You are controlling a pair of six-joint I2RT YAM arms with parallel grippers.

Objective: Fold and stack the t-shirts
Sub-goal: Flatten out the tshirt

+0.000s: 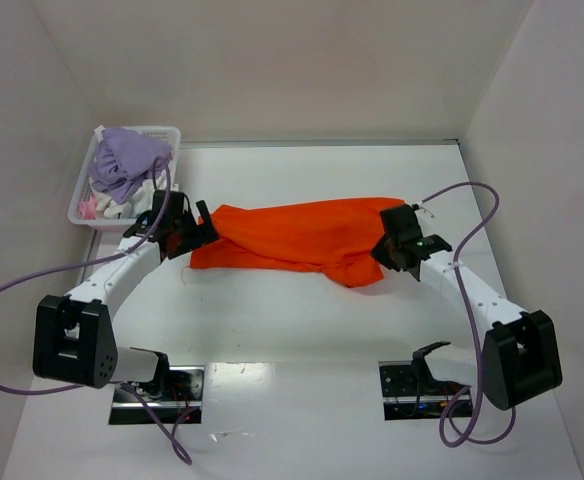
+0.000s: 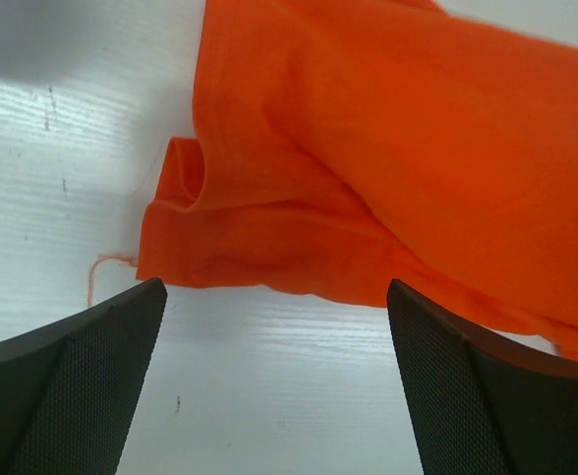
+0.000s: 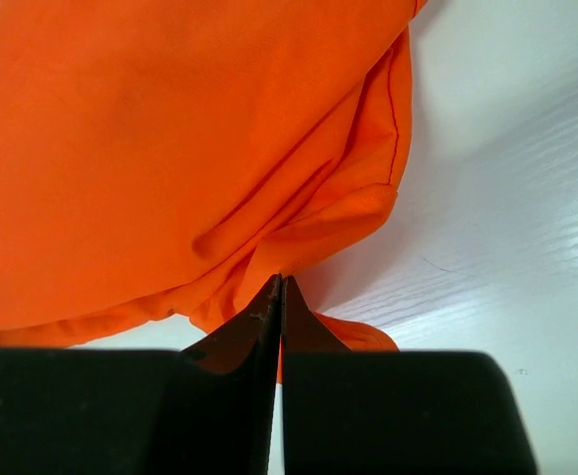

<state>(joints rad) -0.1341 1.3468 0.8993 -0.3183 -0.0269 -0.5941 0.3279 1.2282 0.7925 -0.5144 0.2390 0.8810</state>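
I've got the white table [image 1: 302, 340] w/ the orange t-shirt [image 1: 302, 238] bunched lengthwise across its middle, btwn the two arms. The white lattice basket [image 1: 84, 212] sits at the far-left corner holding lavender cloth [image 1: 127, 160] plus other bits I can't ID. R gripper [image 3: 281, 280] has its jaws pressed together, pinching fabric at the shirt's right end; L gripper [image 2: 274, 297] is spread wide at the left end, hem just ahead of its fingers, nothing held.

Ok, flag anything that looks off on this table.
The orange shirt lies bunched and rumpled, not flat, and a loose thread trails from its corner by the open left gripper. The right gripper is shut on its other end.
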